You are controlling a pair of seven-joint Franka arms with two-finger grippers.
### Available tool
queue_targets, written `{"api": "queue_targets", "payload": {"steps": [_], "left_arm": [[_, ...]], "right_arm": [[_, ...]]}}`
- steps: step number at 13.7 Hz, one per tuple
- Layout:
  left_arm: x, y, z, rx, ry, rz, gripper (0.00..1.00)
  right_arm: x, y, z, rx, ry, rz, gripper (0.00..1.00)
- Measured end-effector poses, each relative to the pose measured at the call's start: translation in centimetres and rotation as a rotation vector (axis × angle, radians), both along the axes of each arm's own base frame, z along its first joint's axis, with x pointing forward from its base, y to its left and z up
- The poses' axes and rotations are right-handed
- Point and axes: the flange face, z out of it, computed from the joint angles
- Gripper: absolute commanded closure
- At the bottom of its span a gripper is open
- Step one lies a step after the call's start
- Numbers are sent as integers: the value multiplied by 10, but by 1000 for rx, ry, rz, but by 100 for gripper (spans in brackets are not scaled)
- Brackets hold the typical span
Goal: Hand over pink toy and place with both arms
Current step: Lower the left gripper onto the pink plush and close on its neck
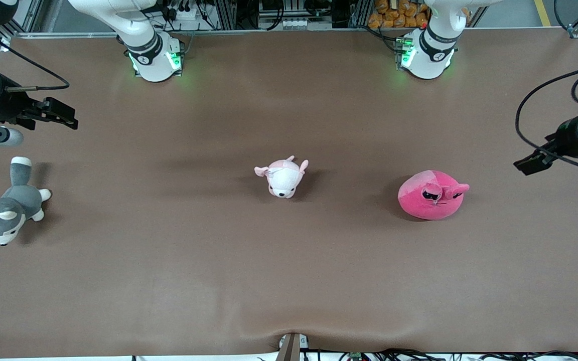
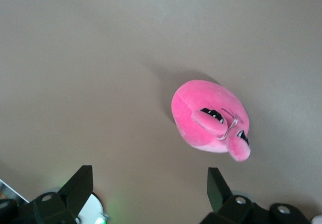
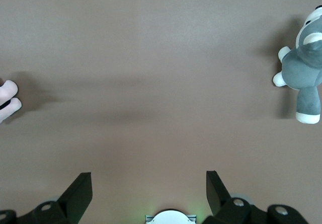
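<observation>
The pink toy [image 1: 432, 195], a round hot-pink plush with black half-lidded eyes, lies on the brown table toward the left arm's end. It also shows in the left wrist view [image 2: 209, 116], clear of the fingers. My left gripper [image 1: 524, 166] hangs open and empty over the table's left-arm end, apart from the toy; the left wrist view shows its gripper [image 2: 148, 186] spread wide. My right gripper [image 1: 70, 118] hangs open and empty over the right arm's end of the table, and its wrist view shows the gripper [image 3: 148, 186] over bare table.
A small pale pink-and-white plush puppy [image 1: 284, 178] lies mid-table, its edge in the right wrist view [image 3: 7, 100]. A grey-and-white husky plush [image 1: 8, 210] lies at the right arm's end, below the right gripper, and shows in the right wrist view [image 3: 302, 68].
</observation>
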Motion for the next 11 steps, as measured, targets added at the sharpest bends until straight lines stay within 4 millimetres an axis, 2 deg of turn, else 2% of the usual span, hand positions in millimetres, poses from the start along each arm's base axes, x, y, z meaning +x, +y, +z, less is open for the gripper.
{"api": "queue_targets", "payload": {"steps": [4, 9, 11], "left_arm": [[12, 8, -45, -19, 43, 89, 0], [17, 21, -130, -111, 6, 368, 0], [13, 27, -150, -174, 22, 470, 0]], "right_arm": [[0, 0, 0, 0, 1, 0, 0], [0, 0, 0, 0, 1, 0, 0], [0, 0, 0, 0, 1, 1, 0]]}}
